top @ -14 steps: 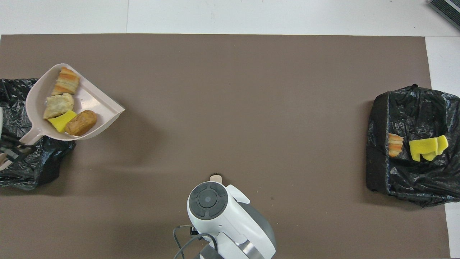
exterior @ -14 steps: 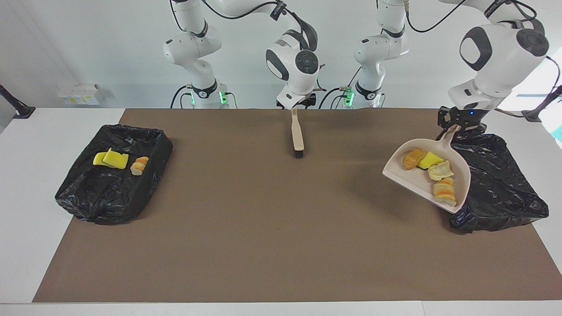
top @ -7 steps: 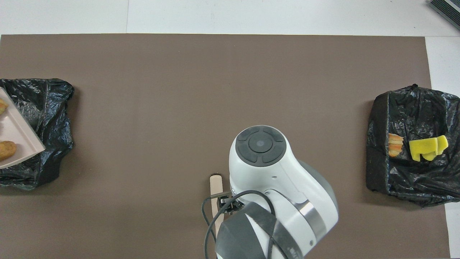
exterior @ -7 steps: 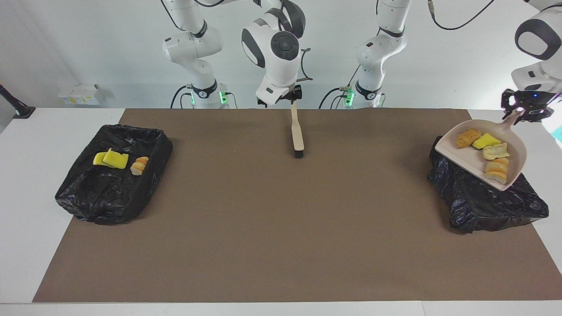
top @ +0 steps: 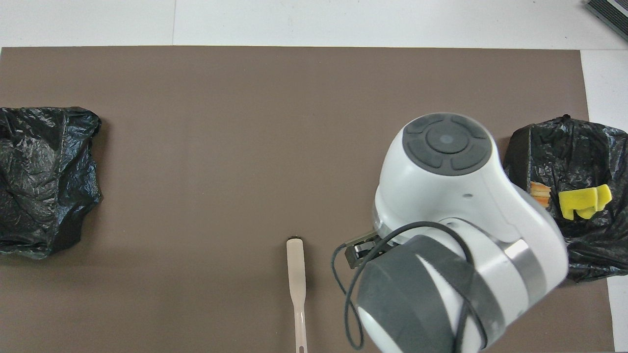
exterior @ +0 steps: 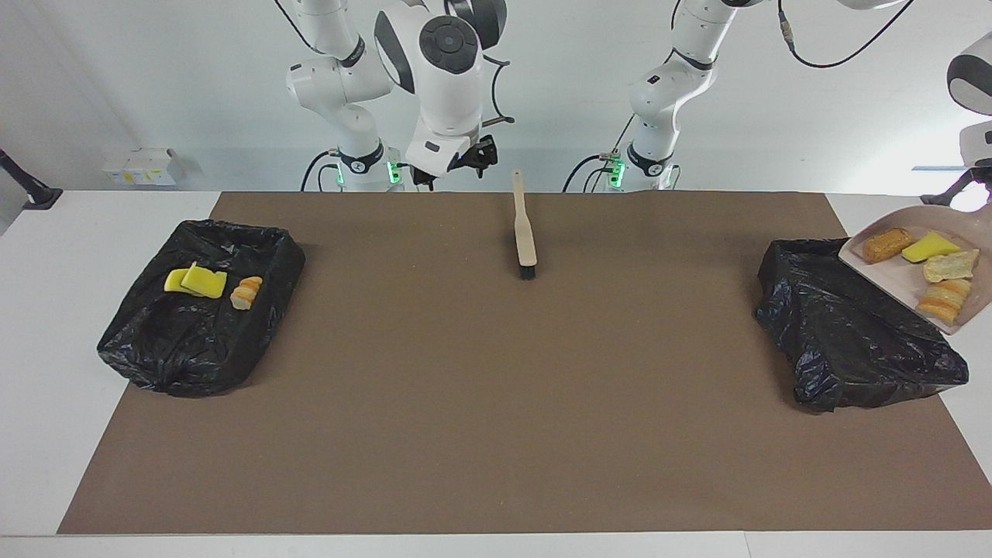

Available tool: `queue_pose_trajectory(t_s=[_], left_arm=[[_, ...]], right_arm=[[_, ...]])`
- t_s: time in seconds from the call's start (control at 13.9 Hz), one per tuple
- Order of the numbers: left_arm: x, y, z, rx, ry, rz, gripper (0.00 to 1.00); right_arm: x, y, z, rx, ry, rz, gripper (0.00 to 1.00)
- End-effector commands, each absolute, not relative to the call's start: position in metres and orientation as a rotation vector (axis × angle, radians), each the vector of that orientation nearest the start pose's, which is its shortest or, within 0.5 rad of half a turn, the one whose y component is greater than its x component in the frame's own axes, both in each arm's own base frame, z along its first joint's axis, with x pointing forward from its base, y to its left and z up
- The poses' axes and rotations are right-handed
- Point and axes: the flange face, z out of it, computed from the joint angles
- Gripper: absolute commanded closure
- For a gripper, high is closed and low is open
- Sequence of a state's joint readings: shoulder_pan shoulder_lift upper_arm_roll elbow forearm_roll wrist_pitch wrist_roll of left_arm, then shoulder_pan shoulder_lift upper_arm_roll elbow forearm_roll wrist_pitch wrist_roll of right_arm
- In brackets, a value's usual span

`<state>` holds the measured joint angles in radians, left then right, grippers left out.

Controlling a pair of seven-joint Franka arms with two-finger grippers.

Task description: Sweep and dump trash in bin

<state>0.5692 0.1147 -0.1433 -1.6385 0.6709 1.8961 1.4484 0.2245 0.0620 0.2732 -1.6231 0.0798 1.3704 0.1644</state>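
My left gripper (exterior: 983,186) sits at the edge of the facing view, shut on the handle of a pale pink dustpan (exterior: 899,271) held in the air over the end of a black-bagged bin (exterior: 845,333) at the left arm's end. The pan carries trash: a brown nugget (exterior: 887,244), a yellow sponge (exterior: 930,248) and two tan chunks (exterior: 949,266). The dustpan is out of the overhead view. My right gripper (exterior: 453,172) is open and empty in the air, beside the brush (exterior: 525,232), which lies on the mat close to the robots.
A second black-bagged bin (exterior: 194,333) at the right arm's end holds yellow sponge pieces (exterior: 198,280) and a tan-orange chunk (exterior: 248,293). A brown mat (exterior: 496,403) covers the table. In the overhead view the right arm (top: 441,220) covers part of that bin.
My left arm carried the loaded dustpan from beside its bin across it toward the table's end. My right gripper moved away from the brush handle, rose and swung toward the right arm's end.
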Motion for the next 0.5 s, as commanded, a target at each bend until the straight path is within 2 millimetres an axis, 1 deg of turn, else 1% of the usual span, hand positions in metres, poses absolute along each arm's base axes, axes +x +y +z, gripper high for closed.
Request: queue_pose_trajectory(t_s=[0.0,0.07,0.14,0.29,0.36,0.43], left_arm=[[0.566,0.262,0.583,-1.961,1.518,0.638,1.00],[0.571,0.252,0.585,-1.921,1.528,0.653,1.00],[0.573,0.246,0.584,-1.894,1.532,0.665,1.00],[0.577,0.237,0.586,-1.832,1.540,0.686,1.00],[0.577,0.237,0.586,-1.828,1.539,0.689,1.00],[0.578,0.237,0.585,-1.813,1.539,0.697,1.00]], right_arm=[[0.479,0.227,0.577,-3.082,-0.592,0.469,0.00],[0.483,0.212,0.581,-3.088,-0.589,0.464,0.00],[0.484,0.201,0.587,-3.100,-0.554,0.445,0.00],[0.494,0.167,0.594,-3.123,-0.459,0.419,0.00],[0.499,0.152,0.595,-3.131,-0.418,0.416,0.00],[0.504,0.137,0.600,-3.141,-0.374,0.394,0.00]])
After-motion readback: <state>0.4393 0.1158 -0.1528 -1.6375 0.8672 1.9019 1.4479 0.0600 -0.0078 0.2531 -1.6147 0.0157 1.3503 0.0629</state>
